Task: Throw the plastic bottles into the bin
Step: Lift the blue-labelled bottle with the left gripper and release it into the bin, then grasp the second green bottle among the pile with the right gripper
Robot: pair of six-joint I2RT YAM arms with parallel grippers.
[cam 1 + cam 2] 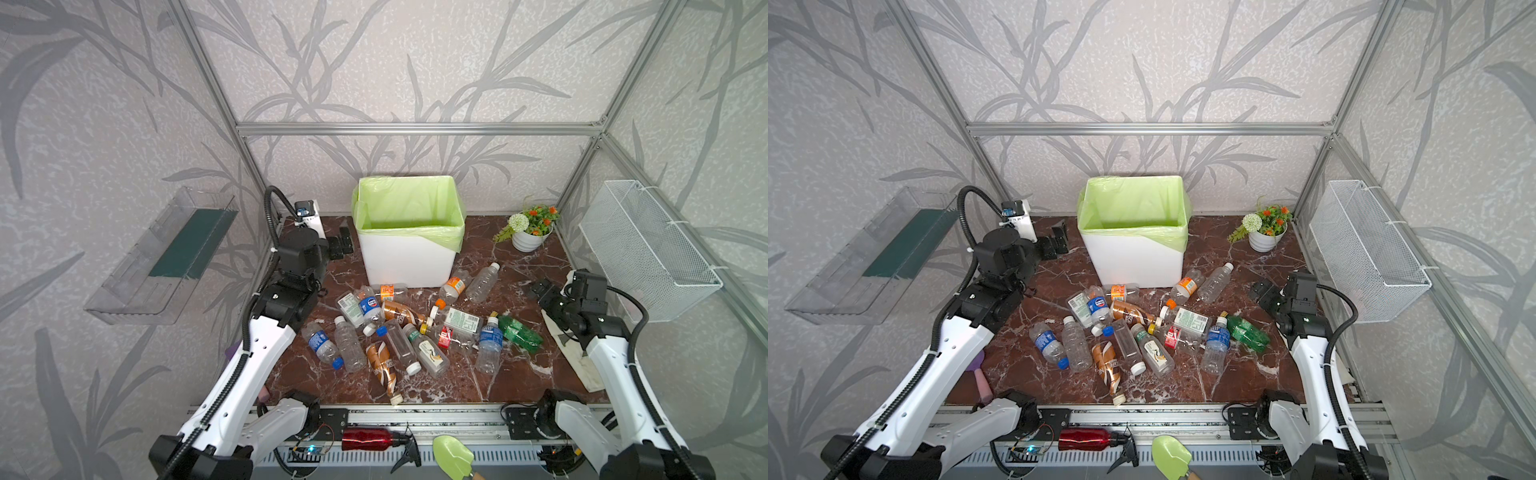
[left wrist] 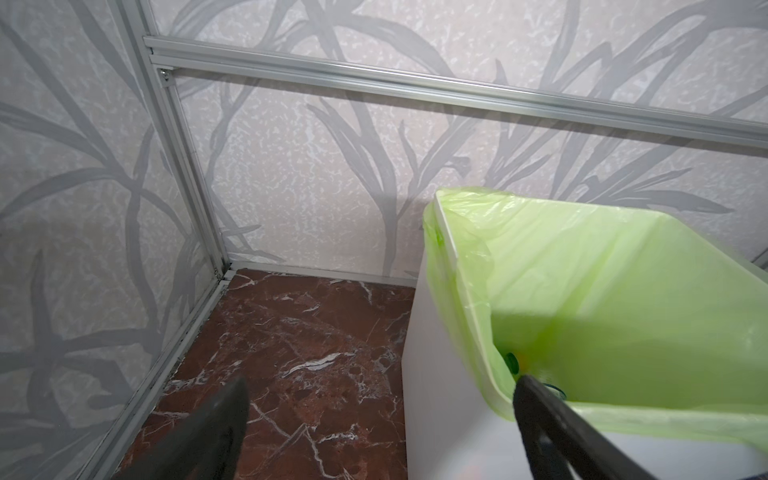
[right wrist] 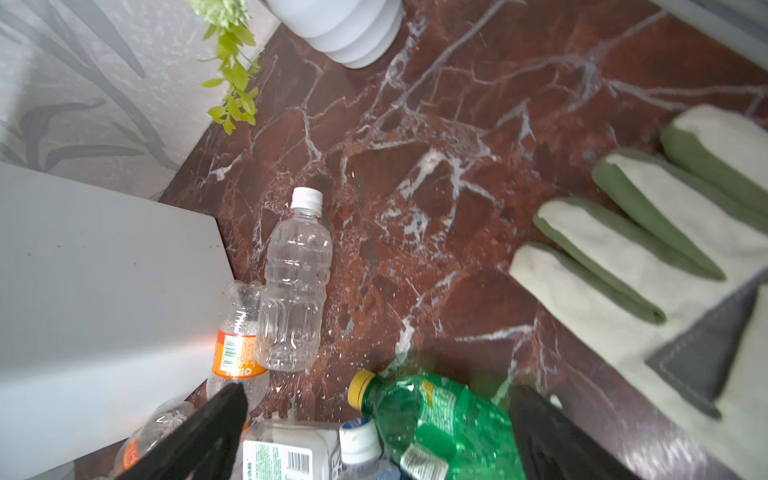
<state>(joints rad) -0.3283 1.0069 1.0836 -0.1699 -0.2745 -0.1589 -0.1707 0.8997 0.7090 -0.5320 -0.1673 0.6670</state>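
Several plastic bottles (image 1: 399,328) (image 1: 1129,332) lie in a heap on the marble floor in front of the bin (image 1: 407,262) (image 1: 1133,257), a white tub with a green bag over its rim. My left gripper (image 1: 340,245) (image 1: 1057,239) (image 2: 382,380) hangs open and empty just left of the bin's wall (image 2: 449,415). At the right of the heap, my right gripper (image 1: 540,291) (image 1: 1262,291) (image 3: 378,390) is open and holds nothing. A green bottle (image 1: 519,332) (image 3: 436,419) lies on the floor below its fingers. A clear bottle (image 3: 295,282) and an orange-labelled one (image 3: 237,353) rest by the bin's corner (image 3: 104,291).
A white flower pot (image 1: 530,237) stands at the back right, and a pale glove (image 1: 573,357) (image 3: 665,249) lies along the right edge. A wire basket (image 1: 648,249) and a clear tray (image 1: 162,257) hang on the side walls. A red metallic bottle (image 1: 370,439) and a green trowel (image 1: 453,457) lie on the front rail.
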